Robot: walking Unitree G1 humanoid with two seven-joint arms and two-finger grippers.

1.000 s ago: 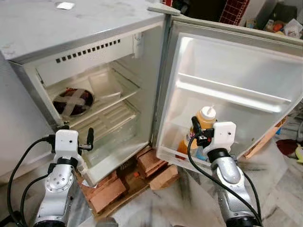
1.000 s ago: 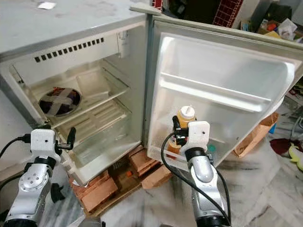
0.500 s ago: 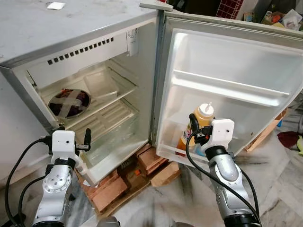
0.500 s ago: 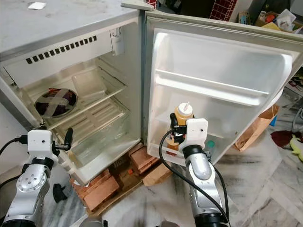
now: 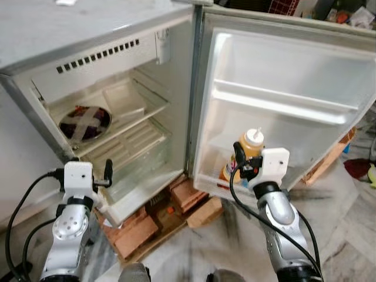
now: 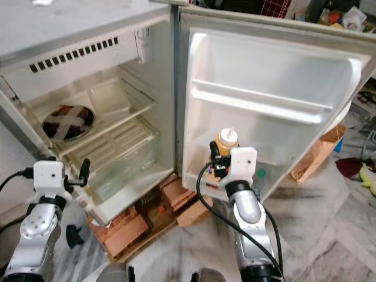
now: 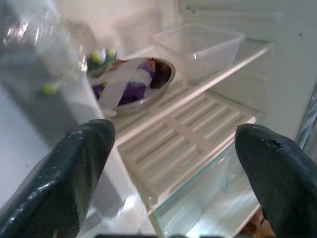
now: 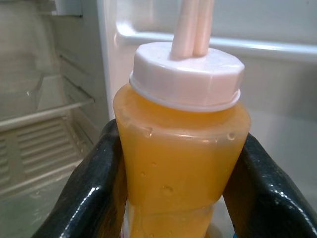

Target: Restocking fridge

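The small fridge (image 5: 176,70) stands open, its door (image 5: 282,76) swung to the right. My right gripper (image 5: 244,160) is shut on an orange squeeze bottle (image 5: 251,144) with a white cap, held upright just over the door's lower shelf (image 5: 208,185). In the right wrist view the bottle (image 8: 181,144) sits between both black fingers (image 8: 91,191). My left gripper (image 7: 173,148) is open and holds nothing, low at the fridge's front left corner, facing the shelves. A taped metal bowl (image 5: 85,122) and a clear tub (image 5: 123,98) rest on the upper shelf.
The fridge stands on bricks (image 5: 138,232) over a marble floor. A green-capped item (image 6: 260,174) sits in the door's lower shelf behind my right wrist. A brown paper bag (image 5: 329,167) leans past the door. The clear crisper drawer (image 5: 138,170) is at the bottom.
The whole picture has shifted a little as the camera moved. The right gripper still holds the bottle by the door's lower shelf; the left gripper stays open in place.
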